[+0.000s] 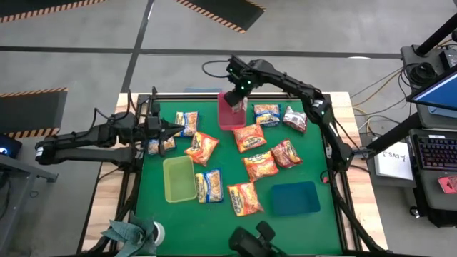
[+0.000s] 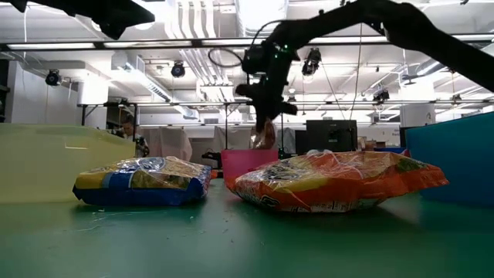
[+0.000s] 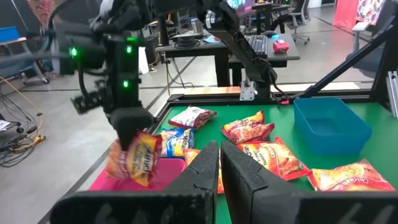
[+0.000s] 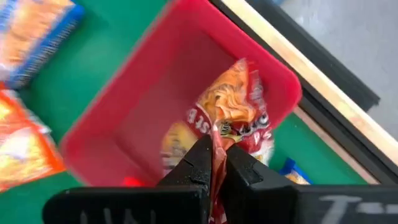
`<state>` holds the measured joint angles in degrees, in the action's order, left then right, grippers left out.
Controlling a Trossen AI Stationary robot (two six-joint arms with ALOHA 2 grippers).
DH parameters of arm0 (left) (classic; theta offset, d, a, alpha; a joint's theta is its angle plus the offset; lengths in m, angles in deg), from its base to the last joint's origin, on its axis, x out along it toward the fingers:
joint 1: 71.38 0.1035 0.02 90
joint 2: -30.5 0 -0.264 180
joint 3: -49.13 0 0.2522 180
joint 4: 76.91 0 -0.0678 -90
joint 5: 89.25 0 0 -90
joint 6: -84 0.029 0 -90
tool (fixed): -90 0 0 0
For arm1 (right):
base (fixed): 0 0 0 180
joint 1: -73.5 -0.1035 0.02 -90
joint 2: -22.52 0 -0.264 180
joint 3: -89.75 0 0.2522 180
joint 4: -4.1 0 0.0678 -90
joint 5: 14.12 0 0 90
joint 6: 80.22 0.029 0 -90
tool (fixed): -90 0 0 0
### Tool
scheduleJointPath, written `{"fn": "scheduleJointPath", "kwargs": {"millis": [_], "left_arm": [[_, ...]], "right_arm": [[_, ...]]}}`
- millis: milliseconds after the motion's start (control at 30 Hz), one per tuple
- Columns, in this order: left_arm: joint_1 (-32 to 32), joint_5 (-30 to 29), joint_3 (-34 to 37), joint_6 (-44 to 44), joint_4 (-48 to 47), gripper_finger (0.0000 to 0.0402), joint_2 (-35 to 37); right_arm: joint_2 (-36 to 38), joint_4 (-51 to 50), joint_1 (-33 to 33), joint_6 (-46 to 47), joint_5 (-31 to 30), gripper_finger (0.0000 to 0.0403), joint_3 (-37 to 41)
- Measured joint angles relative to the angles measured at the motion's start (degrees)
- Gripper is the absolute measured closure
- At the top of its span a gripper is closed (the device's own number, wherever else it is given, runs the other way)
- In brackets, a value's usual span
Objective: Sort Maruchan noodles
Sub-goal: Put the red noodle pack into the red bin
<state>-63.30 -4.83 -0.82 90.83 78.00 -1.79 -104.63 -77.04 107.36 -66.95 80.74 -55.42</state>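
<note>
Directly above the red tray [image 4: 124, 124], the right gripper [image 4: 214, 163] pinches a light, crinkly, slippery red noodle packet [image 4: 233, 115] by its wrapper edge, the brittle noodle block dangling below, while the left gripper [image 1: 178, 128], at the mat's left edge, waits shut and empty.

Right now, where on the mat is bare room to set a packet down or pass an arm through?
Bare green mat shows along the near edge, and between the yellow-green tray and the left border. The middle is crowded with noodle packets. The right gripper dangles a packet over the red tray; the left gripper waits at the left edge.
</note>
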Motion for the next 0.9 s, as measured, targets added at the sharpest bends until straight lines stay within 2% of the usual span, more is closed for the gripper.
{"fn": "scheduleJointPath", "kwargs": {"millis": [367,533,900], "left_arm": [[0.0,0.0,0.0,0.2,0.2,0.0400,0.0],[0.0,0.0,0.0,0.2,0.2,0.0400,-0.3],[0.0,-0.1,0.0,0.2,0.8,0.0400,-1.5]], "right_arm": [[-2.4,1.2,0.0,0.2,-0.4,0.0394,0.8],[-2.4,2.6,0.0,0.2,-3.9,0.0389,0.8],[-2.4,5.2,0.1,0.2,-6.9,0.0303,1.2]]}}
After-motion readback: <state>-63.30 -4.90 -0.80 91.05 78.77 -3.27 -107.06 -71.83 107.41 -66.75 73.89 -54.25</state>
